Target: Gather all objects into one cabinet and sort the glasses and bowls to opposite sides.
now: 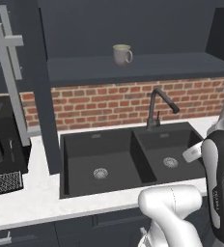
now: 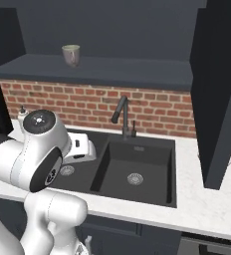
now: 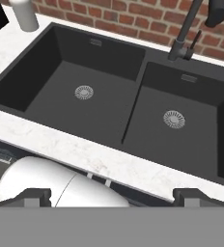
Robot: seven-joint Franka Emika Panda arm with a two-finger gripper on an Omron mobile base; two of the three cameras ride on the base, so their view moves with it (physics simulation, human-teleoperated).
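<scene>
Pale grey-beige mug with a loop handle (image 1: 122, 54) stood upright on the flat dark shelf of the slate-grey wall cabinet (image 1: 147, 67), above the brick backsplash (image 1: 114, 101) and well above the black double-basin sink (image 1: 128, 159). Tall cabinet door with silver bar handle (image 1: 10, 77) swung open, left of the mug. Curved black faucet (image 1: 160, 106) behind the sink, below the shelf. Two-finger gripper (image 3: 112, 197) hovered over the sink's front edge, jaws spread wide, nothing between them. Judged between placements: mug shelved, other vessels to be sought. Next move likely needing a turn away from the sink toward another vessel.
</scene>
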